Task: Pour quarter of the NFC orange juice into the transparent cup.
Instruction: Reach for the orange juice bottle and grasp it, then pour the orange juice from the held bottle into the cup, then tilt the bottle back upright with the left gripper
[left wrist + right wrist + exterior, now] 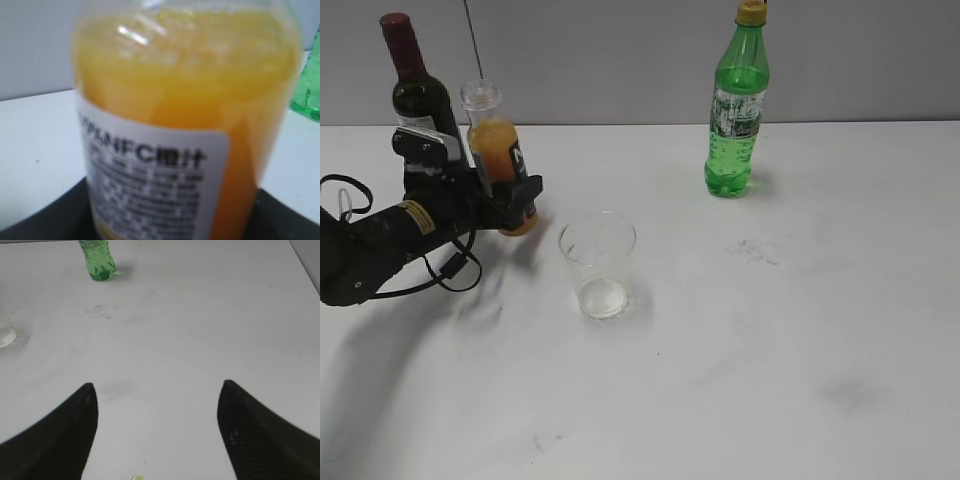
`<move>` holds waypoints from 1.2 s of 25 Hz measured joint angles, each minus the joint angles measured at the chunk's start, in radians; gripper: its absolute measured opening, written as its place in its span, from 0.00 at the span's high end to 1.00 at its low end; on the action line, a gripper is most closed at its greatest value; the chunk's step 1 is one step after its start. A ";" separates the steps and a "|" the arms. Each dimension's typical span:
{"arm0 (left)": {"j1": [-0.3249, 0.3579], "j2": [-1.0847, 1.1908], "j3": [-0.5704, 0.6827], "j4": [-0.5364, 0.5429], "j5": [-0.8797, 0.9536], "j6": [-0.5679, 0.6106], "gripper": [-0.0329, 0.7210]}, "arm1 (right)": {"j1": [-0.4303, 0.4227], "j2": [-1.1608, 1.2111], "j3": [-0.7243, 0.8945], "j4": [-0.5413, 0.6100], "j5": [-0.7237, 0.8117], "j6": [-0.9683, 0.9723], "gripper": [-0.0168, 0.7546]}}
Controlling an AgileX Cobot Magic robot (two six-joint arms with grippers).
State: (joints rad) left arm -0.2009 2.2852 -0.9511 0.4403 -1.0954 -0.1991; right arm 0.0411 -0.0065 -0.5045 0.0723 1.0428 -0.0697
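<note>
The NFC orange juice bottle (496, 150) stands nearly upright at the left, uncapped, in front of a dark wine bottle. My left gripper (515, 205) is shut on its lower body. In the left wrist view the bottle (185, 100) fills the frame, its label facing the camera, dark jaws on both sides at the bottom. The transparent cup (597, 262) stands empty on the table just right of the bottle; its base shows at the left edge of the right wrist view (6, 336). My right gripper (157, 390) is open and empty over bare table, out of the exterior view.
A dark wine bottle (415, 85) stands behind my left gripper. A tall green bottle (737, 110) stands at the back right, also seen in the right wrist view (97, 260). A small yellowish drop (136, 478) lies on the white table (770, 350) below my right gripper.
</note>
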 joint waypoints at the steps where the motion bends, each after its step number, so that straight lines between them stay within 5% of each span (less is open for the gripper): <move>1: 0.000 0.000 0.000 0.000 0.000 0.000 0.34 | 0.000 0.000 0.000 0.000 0.000 0.000 0.24; 11: -0.001 -0.028 0.115 -0.036 -0.089 0.010 0.34 | 0.000 0.000 0.000 0.000 0.000 -0.001 0.24; 19: -0.016 -0.206 0.328 -0.096 -0.066 0.193 0.34 | 0.000 0.000 0.000 0.000 0.000 -0.001 0.24; 30: -0.229 -0.406 0.473 -0.408 0.131 0.642 0.34 | 0.000 0.000 0.000 0.000 -0.001 -0.001 0.24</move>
State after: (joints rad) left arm -0.4295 1.8796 -0.4781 0.0325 -0.9647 0.4426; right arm 0.0411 -0.0065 -0.5045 0.0723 1.0419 -0.0703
